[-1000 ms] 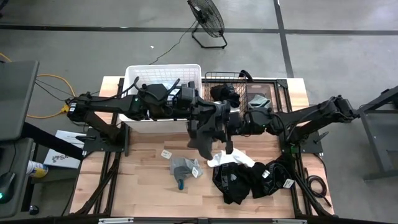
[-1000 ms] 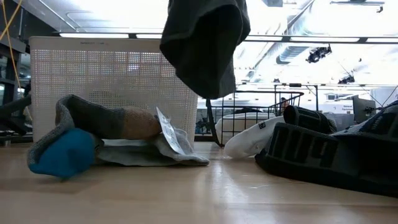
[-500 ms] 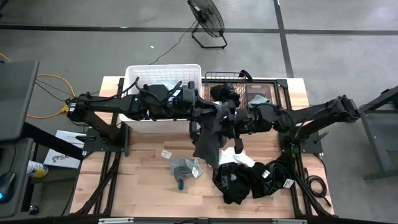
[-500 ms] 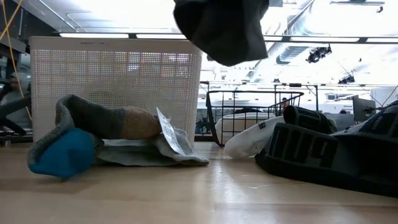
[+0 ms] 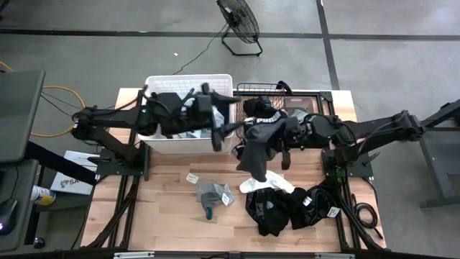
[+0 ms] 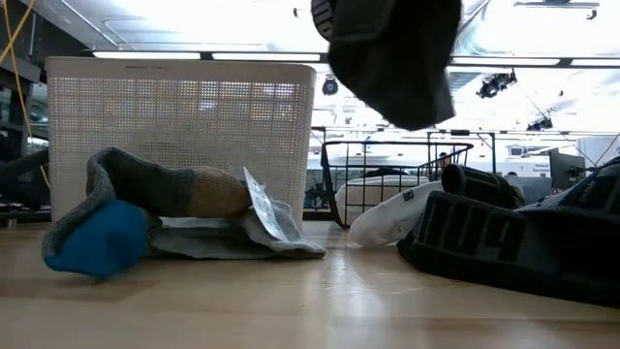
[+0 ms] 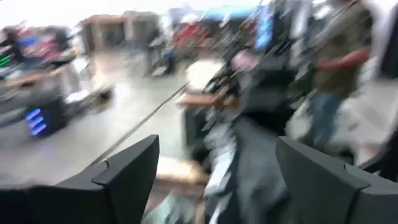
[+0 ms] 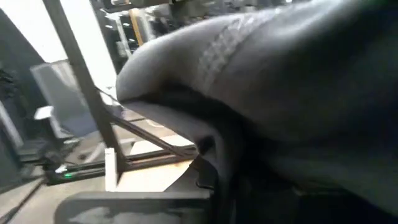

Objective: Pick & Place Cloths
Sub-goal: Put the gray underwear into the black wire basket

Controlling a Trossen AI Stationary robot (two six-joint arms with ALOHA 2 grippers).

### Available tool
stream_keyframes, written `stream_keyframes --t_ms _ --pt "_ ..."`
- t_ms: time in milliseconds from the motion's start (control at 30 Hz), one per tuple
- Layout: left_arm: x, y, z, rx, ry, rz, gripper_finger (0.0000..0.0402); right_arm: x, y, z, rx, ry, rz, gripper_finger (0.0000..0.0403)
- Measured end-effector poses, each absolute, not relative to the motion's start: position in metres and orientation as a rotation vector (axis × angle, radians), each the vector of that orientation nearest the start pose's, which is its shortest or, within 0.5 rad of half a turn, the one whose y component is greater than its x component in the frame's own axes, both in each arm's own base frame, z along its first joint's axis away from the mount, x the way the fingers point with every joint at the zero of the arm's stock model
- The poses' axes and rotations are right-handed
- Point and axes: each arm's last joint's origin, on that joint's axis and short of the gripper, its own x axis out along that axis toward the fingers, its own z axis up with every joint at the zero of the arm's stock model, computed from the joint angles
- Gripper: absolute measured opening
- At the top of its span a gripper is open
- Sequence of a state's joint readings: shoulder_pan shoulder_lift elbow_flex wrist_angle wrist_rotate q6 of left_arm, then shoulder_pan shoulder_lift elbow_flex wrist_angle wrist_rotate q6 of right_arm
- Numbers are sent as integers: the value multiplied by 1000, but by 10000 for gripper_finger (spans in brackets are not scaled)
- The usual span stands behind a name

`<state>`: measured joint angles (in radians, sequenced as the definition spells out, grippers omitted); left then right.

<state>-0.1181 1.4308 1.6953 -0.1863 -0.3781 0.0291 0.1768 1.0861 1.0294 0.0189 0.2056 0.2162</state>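
While aloft, cloth (image 5: 256, 147) under right tool (image 5: 277, 137)

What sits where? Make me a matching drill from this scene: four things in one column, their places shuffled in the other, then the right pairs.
Things
1. dark grey cloth
2. grey and blue cloth
3. black cloth pile
4. white tub

Places
a. at the table's far edge, beside the wire basket
b. hanging in the air from the right arm's fingers
c. lying alone on the wood, mid-table
d. heaped on the wood under the right arm

Pairs: 1-b, 2-c, 3-d, 4-a
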Motion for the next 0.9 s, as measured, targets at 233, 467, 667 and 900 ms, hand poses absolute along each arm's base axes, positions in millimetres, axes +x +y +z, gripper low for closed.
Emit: stream_keyframes --t_ms 233,467,667,900 --pt "259 -17 500 -28 26 360 323 213 23 391 155 8 -170 4" --pt "237 -15 493 -93 138 376 323 198 3 402 56 -42 -339 4" --pt "236 -14 486 -105 204 383 323 196 -22 401 -22 -24 -489 4" --pt "234 -14 481 -97 261 389 323 208 -59 390 5 30 -575 4"
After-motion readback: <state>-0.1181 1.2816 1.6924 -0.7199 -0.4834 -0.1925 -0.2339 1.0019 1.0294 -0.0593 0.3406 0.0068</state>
